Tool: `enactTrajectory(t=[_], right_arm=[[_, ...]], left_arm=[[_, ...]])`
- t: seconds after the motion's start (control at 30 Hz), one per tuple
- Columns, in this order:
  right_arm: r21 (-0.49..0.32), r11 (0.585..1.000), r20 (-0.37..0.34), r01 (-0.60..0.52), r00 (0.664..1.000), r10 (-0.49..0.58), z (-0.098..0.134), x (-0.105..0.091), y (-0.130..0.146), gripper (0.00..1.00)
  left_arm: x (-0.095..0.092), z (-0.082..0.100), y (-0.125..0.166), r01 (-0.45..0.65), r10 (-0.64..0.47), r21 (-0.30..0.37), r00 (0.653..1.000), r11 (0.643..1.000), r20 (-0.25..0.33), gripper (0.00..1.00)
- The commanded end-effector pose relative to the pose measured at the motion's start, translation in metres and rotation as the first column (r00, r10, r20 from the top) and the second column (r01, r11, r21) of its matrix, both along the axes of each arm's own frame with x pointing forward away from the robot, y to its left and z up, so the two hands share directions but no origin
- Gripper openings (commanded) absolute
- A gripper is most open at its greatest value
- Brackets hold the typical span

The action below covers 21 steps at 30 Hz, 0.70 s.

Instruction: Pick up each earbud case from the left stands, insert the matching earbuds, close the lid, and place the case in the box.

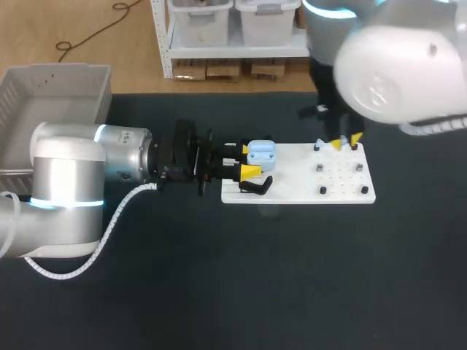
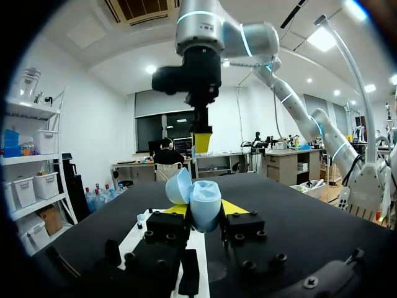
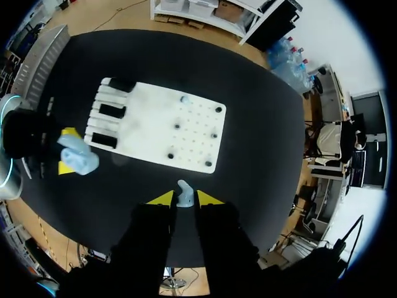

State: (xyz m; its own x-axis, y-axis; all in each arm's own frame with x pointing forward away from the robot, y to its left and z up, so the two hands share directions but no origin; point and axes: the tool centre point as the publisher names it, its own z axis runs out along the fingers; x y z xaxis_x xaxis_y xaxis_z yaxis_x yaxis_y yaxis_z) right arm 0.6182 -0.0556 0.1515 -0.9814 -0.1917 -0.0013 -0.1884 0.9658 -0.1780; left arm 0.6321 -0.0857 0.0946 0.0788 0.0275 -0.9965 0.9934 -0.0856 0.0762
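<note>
White peg board (image 1: 343,182) on black table (image 1: 292,277), left pincer (image 1: 246,160) level, clenched on open blue case (image 1: 260,152), right pincer (image 3: 185,198) overhead, pinching earbud (image 3: 184,190)

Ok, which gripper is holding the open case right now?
The left gripper, shut on the light blue case with its lid up. The right gripper pinches only a small earbud between its fingers.

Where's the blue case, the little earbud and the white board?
blue case (image 2: 205,208): left wrist view, its nearer half.
earbud (image 3: 184,194): right wrist view, its body.
white board (image 1: 295,179): head view, bare surface.
</note>
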Motion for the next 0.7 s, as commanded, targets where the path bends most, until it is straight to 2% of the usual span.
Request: enactTrajectory(t=[0.03, 0.33, 0.7], right_arm=[[-0.04, 0.999, -0.014, -0.006, 1.0, 0.006, 0.017, -0.008, 0.033, 0.0], [-0.032, 0.999, 0.004, 0.0, 1.0, 0.0, 0.021, -0.015, 0.071, 0.0], [-0.032, 0.999, 0.004, 0.0, 1.0, 0.0, 0.021, -0.015, 0.071, 0.0]], left_arm=[[-0.002, 0.0, 0.001, -0.005, 0.005, -0.002, 1.0, 1.0, 0.003, 0.0], [-0.002, 0.0, 0.001, -0.005, 0.005, -0.002, 1.0, 1.0, 0.003, 0.0], [-0.002, 0.0, 0.001, -0.005, 0.005, -0.002, 1.0, 1.0, 0.003, 0.0]])
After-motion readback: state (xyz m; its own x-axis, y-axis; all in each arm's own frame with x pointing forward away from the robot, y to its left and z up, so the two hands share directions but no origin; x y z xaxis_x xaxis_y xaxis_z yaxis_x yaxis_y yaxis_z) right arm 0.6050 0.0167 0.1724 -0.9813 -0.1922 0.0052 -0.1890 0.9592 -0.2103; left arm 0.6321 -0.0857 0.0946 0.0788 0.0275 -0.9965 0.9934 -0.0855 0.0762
